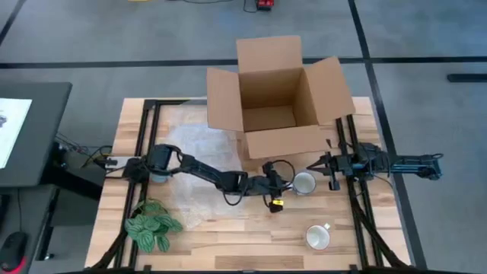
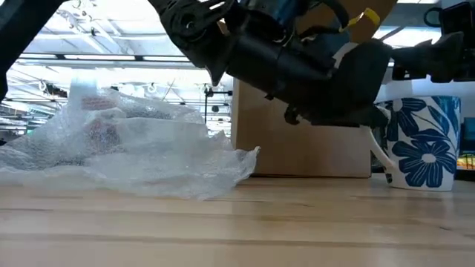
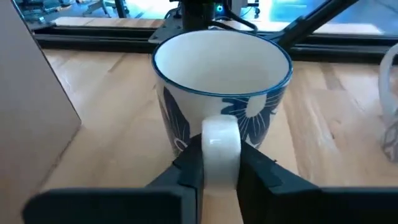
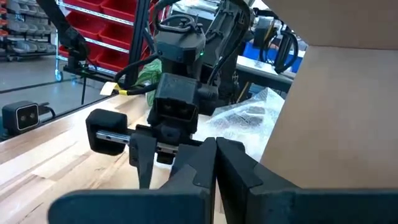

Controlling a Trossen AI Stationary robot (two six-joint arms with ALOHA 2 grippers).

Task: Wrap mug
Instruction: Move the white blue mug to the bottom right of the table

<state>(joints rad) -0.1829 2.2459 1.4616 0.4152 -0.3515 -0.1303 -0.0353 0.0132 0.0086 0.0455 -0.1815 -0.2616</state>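
A white mug with blue flowers (image 1: 304, 183) stands upright on its base on the wooden table, just in front of the cardboard box (image 1: 278, 114). My left gripper (image 1: 288, 183) reaches it from the table's left and is shut on its handle. In the low view the mug (image 2: 423, 144) shows at the right, behind the dark left gripper (image 2: 334, 81). My right gripper (image 1: 318, 164) hovers shut just right of the mug, nothing between its fingers (image 4: 214, 149). Crumpled bubble wrap (image 1: 194, 144) lies on the table at the left of the box. My left gripper pinches the mug's white handle (image 3: 221, 140) between its two fingers (image 3: 189, 168), one on each flat side of the loop. The fingers come roughly level from the table's left. The mug stays upright with its base on the table (image 2: 419, 185).
The open cardboard box stands at the table's far middle, its front flap close behind the mug. A second white mug (image 1: 318, 237) sits near the front edge at the right. A green plant (image 1: 152, 227) lies at the front left. Black frame rails (image 1: 358, 198) run along both sides.
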